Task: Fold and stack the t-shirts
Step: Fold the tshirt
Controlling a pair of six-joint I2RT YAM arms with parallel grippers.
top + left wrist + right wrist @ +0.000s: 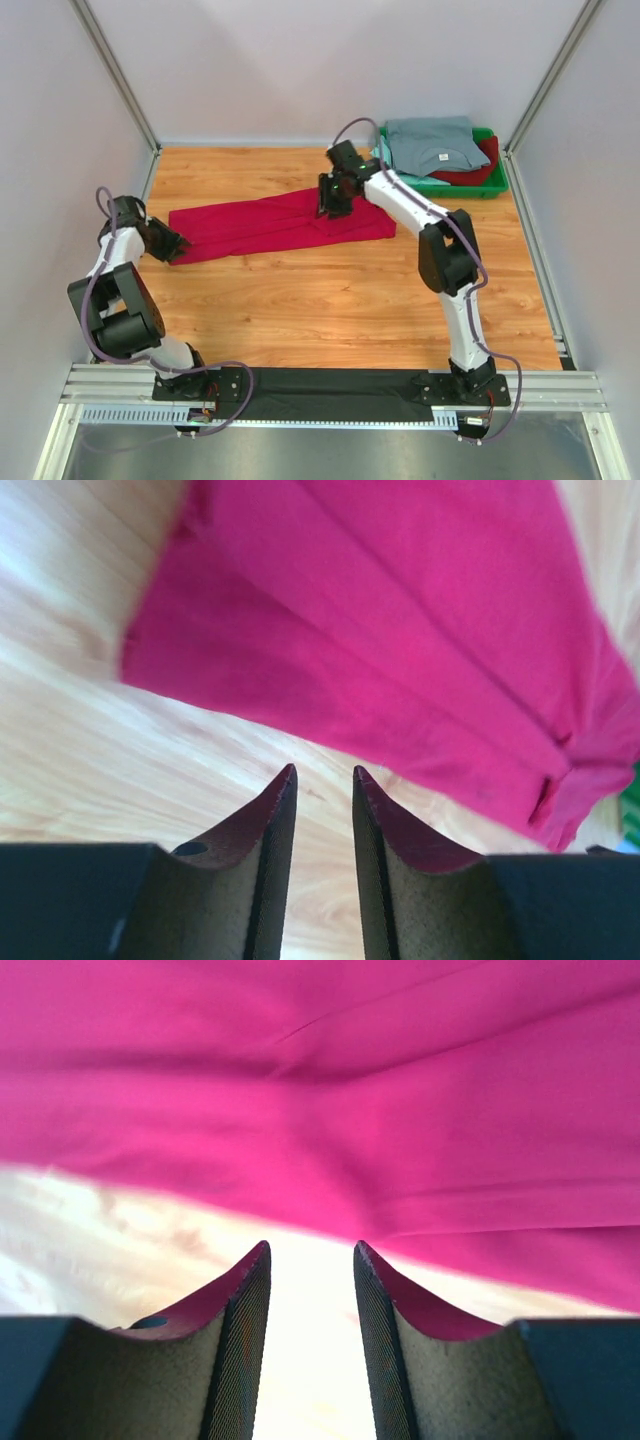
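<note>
A bright crimson-red t-shirt [280, 224] lies folded into a long strip across the wooden table. It fills the upper part of the left wrist view [400, 630] and of the right wrist view [330, 1090]. My left gripper [178, 247] is open and empty at the strip's left end, its tips [324, 772] just short of the cloth edge. My right gripper [332, 207] is open and empty over the strip's right part, its tips [312, 1247] at the cloth edge. A grey-blue t-shirt [432, 143] lies on a darker red one [478, 170] in the tray, with mint-green cloth [381, 156] at its left.
A green plastic tray [497, 186] stands at the back right corner. Grey walls and metal posts close in the table on the left, right and back. A black mat [330, 392] lies between the arm bases at the near edge.
</note>
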